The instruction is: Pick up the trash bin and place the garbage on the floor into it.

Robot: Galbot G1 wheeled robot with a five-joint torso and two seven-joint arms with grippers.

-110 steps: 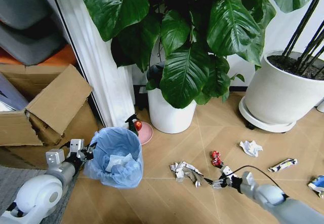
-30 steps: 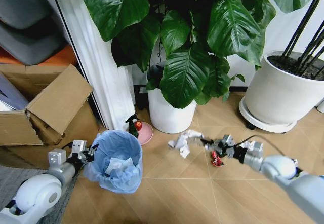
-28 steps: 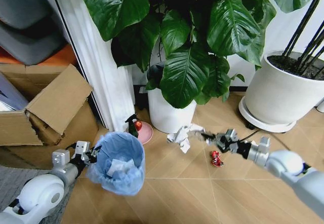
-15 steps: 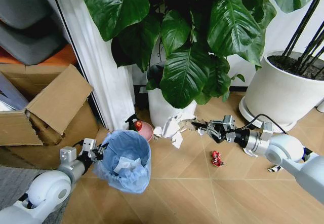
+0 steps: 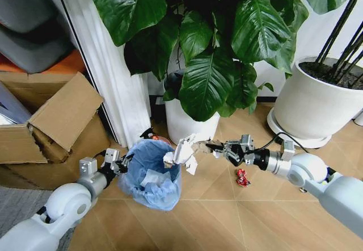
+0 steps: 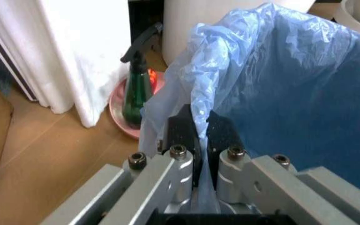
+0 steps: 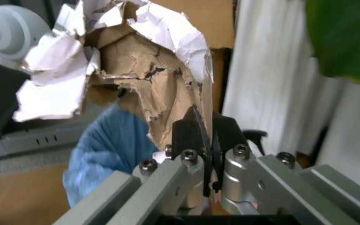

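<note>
Round bin with crinkly blue bag, white scraps inside, standing on floor, rim pinched by left gripper. Torn white-brown wrapper over the rim, clamped in right gripper.

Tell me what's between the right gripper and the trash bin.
In the head view, the torn wrapper held by the right gripper hangs over the trash bin.

Head cam is looking down from above; both wrist cams are looking close along fingers, all sharing the trash bin.
</note>
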